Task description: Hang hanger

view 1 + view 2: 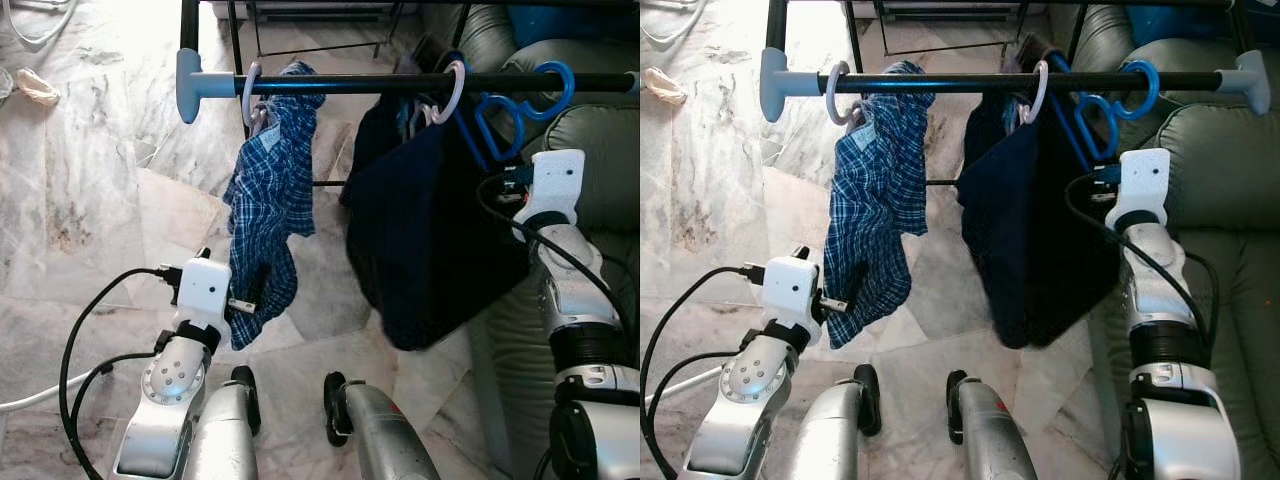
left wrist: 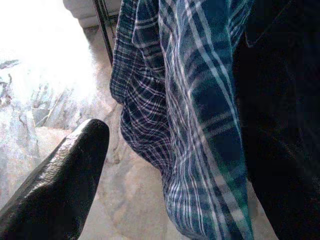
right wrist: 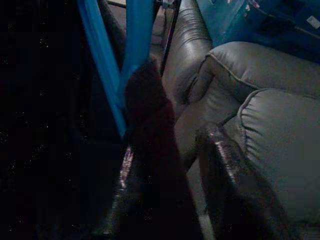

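A blue hanger [image 1: 497, 128] hangs by its hook on the black rail [image 1: 370, 84], near the rail's right end. My right gripper [image 3: 180, 105] is raised just below it and stands open. The hanger's blue arms [image 3: 135, 40] run beside one finger, not between the two. A white hanger carries a blue plaid shirt [image 1: 270, 200] at the rail's left, and another carries a dark garment [image 1: 430, 230] in the middle. My left gripper [image 1: 243, 302] is low by the shirt's hem, open and holding nothing. One of its fingers [image 2: 60, 180] shows in the left wrist view.
A grey-green sofa [image 1: 600, 140] stands close behind the rail on the right. A second black rack frame [image 1: 300, 20] stands at the back. A crumpled cloth [image 1: 35, 88] lies on the marble floor at far left. Cables [image 1: 70, 370] trail by my left arm.
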Robot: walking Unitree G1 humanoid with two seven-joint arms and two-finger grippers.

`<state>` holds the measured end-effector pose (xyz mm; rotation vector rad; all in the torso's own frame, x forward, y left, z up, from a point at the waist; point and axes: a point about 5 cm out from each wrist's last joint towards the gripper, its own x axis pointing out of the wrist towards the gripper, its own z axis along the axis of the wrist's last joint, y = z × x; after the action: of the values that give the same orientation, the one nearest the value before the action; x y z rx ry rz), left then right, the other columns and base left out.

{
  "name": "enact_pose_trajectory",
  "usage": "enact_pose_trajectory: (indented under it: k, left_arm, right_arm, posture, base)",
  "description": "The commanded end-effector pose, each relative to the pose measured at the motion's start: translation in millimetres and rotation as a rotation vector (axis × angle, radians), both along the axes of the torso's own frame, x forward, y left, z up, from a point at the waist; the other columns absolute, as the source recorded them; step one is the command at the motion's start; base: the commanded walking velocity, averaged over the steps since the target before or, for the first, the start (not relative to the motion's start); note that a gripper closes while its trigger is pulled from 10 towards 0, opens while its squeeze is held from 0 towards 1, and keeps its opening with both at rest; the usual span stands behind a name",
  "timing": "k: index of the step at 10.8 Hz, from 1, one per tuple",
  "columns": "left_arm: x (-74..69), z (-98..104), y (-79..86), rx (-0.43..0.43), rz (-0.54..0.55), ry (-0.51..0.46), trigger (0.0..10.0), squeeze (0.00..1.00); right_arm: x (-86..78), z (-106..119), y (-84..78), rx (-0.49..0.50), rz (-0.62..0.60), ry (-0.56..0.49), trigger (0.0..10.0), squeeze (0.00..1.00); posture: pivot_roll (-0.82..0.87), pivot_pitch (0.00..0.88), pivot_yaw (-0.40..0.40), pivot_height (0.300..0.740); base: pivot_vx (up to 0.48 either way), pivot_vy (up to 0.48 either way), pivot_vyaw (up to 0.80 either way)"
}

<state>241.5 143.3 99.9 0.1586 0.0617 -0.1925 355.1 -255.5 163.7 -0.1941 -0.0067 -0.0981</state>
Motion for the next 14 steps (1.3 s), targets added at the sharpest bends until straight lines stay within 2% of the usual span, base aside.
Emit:
enact_pose_trajectory:
  k: [1, 6, 9, 10, 12, 13, 14]
  left_arm:
    - [-6.1, -6.1, -0.6, 0.005, -0.008, 0.034, 10.0, 0.0]
    - [-2.1, -4.4, 4.2, -0.002, 0.009, 0.01, 10.0, 0.0]
    - [-2.4, -7.0, 1.5, -0.014, 0.01, 0.01, 10.0, 0.0]
    - [-2.7, -8.2, 1.8, -0.011, 0.001, 0.014, 10.0, 0.0]
    - [-0.3, -7.1, 3.3, -0.003, 0.003, 0.002, 10.0, 0.0]
    - [0.0, -5.3, 2.5, 0.005, 0.032, -0.016, 10.0, 0.0]
    - [-2.9, -5.3, 2.3, -0.007, 0.043, -0.018, 10.0, 0.0]
  right_arm:
    - [-1.7, -3.2, -1.9, 0.043, 0.009, 0.008, 0.0, 0.0]
    - [-9.0, -7.4, 8.5, 0.115, 0.006, -0.04, 0.0, 0.0]
    - [-18.4, -9.5, 9.6, 0.168, -0.061, -0.106, 0.0, 0.0]
    - [-19.8, -8.5, 11.0, 0.16, -0.075, -0.125, 0.0, 0.0]
    - [-20.2, 15.3, 13.8, 0.163, -0.086, -0.256, 0.0, 0.0]
    - [-27.5, 25.7, 8.7, 0.127, -0.1, -0.302, 0.0, 0.0]
    - [-44.2, 22.7, 4.2, 0.072, -0.099, -0.296, 0.0, 0.0]
  posture:
    - [0.04, 0.35, -0.05, 0.74]
    - [0.03, 0.317, -0.067, 0.74]
    - [0.02, 0.309, -0.065, 0.74]
    - [0.02, 0.309, -0.058, 0.74]
    - [0.02, 0.31, -0.055, 0.74]
    - [0.02, 0.311, -0.063, 0.74]
    - [0.02, 0.313, -0.067, 0.74]
  base:
    - [0.0, 0.0, 0.0]
    - [0.0, 0.0, 0.0]
    - [0.0, 0.0, 0.0]
    - [0.0, 0.0, 0.0]
    - [0.0, 0.0, 0.0]
    - [0.0, 0.0, 0.0]
    - [0.0, 0.0, 0.0]
